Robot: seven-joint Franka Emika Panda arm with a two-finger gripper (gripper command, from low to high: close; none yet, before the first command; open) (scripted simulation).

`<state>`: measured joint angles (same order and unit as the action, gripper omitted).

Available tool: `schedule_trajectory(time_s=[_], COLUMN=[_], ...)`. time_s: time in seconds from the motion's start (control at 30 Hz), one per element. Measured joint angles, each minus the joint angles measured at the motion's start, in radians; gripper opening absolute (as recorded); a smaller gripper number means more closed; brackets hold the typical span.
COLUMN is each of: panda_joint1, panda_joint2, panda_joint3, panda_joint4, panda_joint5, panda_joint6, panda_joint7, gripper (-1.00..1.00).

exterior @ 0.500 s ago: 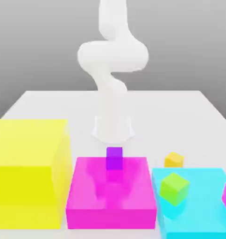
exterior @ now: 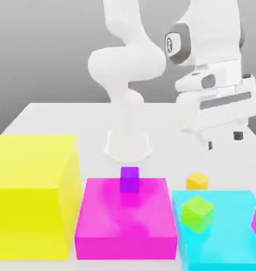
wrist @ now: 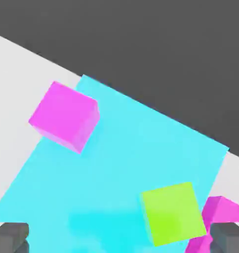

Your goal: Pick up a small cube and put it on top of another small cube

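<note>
A white table [exterior: 40,114] is shown bearing several coloured blocks. The largest, a yellow block [exterior: 35,196], is placed at the near edge on the exterior view's left. Beside it, at the centre, a flat magenta block [exterior: 127,222] is seen, and on the exterior view's right a flat cyan block [exterior: 225,233] is laid. The white arm [exterior: 127,63] is raised behind them, and its gripper [exterior: 224,140] is held high above the cyan block with the jaws spread wide and nothing between them; its dark fingertips [wrist: 10,237] are visible in the hand view. A lime-green cube [exterior: 197,214] is set on the cyan block. The purple cube [exterior: 129,179] is seen at the far edge of the magenta block. The orange-yellow cube [exterior: 197,181] rests on the table just beyond the cyan block, well apart from the gripper.
</note>
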<state>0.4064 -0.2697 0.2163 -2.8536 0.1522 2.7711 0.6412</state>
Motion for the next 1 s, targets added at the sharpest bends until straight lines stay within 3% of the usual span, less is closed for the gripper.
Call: schedule_trajectory(time_s=[0.17, 0.27, 0.37, 0.47, 0.5, 0.73, 0.87, 1.0], panda_joint1=[0.083, 0.074, 0.192, 0.325, 0.344, 0.344, 0.258, 0.256], panda_joint2=[0.16, 0.269, 0.378, 0.484, 0.503, 0.5, 0.38, 0.236], panda_joint3=[0.088, 0.085, -0.067, -0.193, -0.211, -0.212, -0.112, -0.091], panda_joint4=[-0.145, -0.144, -0.127, -0.11, -0.107, -0.107, -0.127, -0.154], panda_joint5=[-0.006, -0.093, -0.208, -0.202, -0.199, -0.204, -0.145, -0.089], panda_joint6=[0.141, 0.23, 0.319, 0.407, 0.423, 0.421, 0.321, 0.203], panda_joint7=[-0.006, 0.046, 0.123, 0.125, 0.124, 0.127, 0.08, 0.046], gripper=[0.0, 0.0, 0.0, 0.0, -1.0, -1.0, -1.0, -1.0])
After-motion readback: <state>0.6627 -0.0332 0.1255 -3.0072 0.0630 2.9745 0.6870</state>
